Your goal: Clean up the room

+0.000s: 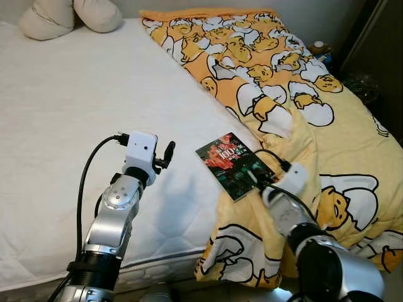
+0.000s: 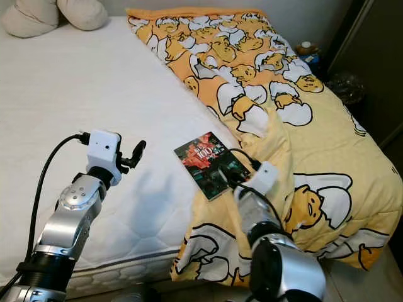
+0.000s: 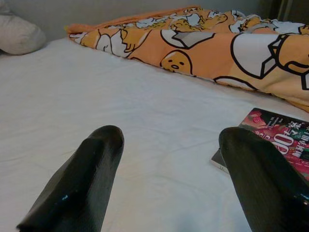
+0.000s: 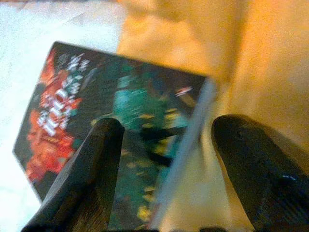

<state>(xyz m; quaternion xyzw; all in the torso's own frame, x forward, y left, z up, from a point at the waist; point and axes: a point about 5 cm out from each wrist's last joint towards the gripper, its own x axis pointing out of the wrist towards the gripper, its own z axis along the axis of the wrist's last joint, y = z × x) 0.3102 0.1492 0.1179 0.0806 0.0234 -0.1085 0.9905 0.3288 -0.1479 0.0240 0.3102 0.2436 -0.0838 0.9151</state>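
A dark book (image 1: 228, 163) with a red and green cover lies on the white mattress (image 1: 75, 113), its right edge on the yellow egg-print blanket (image 1: 340, 132). My right gripper (image 1: 258, 182) is open at the book's near right corner. In the right wrist view one finger (image 4: 96, 164) hangs over the cover of the book (image 4: 111, 116) and the other over the blanket, on either side of the book's edge. My left gripper (image 1: 167, 154) is open above bare mattress, left of the book. The left wrist view looks between its fingers (image 3: 82, 179) at bare mattress.
Two pillows (image 1: 69, 16) lie at the head of the bed. The blanket covers the bed's right half and hangs over the near edge (image 1: 245, 264). Dark furniture (image 1: 378, 44) and small items (image 1: 320, 47) stand beyond the bed on the right.
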